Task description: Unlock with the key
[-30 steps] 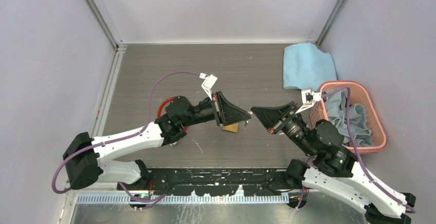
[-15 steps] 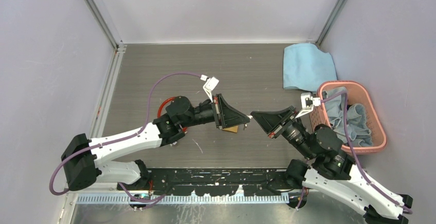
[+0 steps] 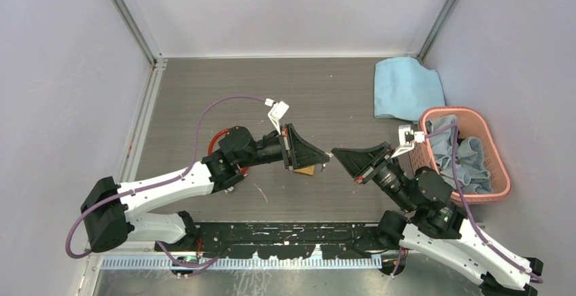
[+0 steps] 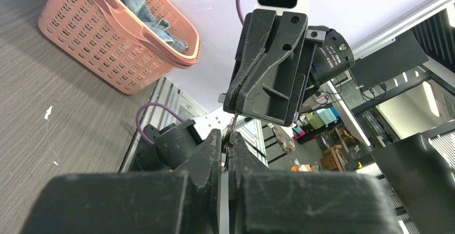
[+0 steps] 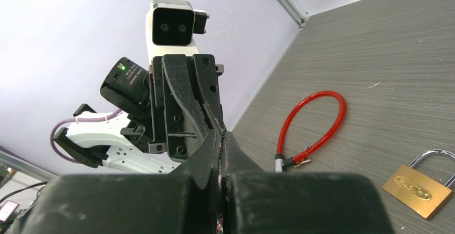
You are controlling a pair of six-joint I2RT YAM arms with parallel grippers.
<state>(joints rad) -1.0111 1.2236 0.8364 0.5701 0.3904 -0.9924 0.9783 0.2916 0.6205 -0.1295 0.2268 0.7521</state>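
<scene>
Top view: the left gripper (image 3: 325, 157) and the right gripper (image 3: 334, 153) meet tip to tip above the middle of the surface (image 3: 204, 92).

Left wrist view: the left gripper's fingers (image 4: 213, 144) are drawn close, leaving only a slit. They are clamped on the lower end of the key (image 4: 234, 120), a thin silvery piece. The key is held off the surface between the two tips. The right gripper's tips are together on its upper end.

Right wrist view: the right gripper's own fingers (image 5: 212, 144) are pressed together, and the key itself cannot be made out there.

The brass padlock (image 3: 306, 170) lies flat on the surface at 7 o'clock from the meeting point, partly under the left gripper. Neither gripper touches it.

The red cable lock (image 3: 216, 136) lies looped at 9 o'clock, beside the left arm and well apart from the padlock.

A pink basket (image 3: 499, 174) holding cloth stands at 3 o'clock, close to the right arm. A blue cloth (image 3: 404, 89) lies at 1 o'clock, just beside the basket.
</scene>
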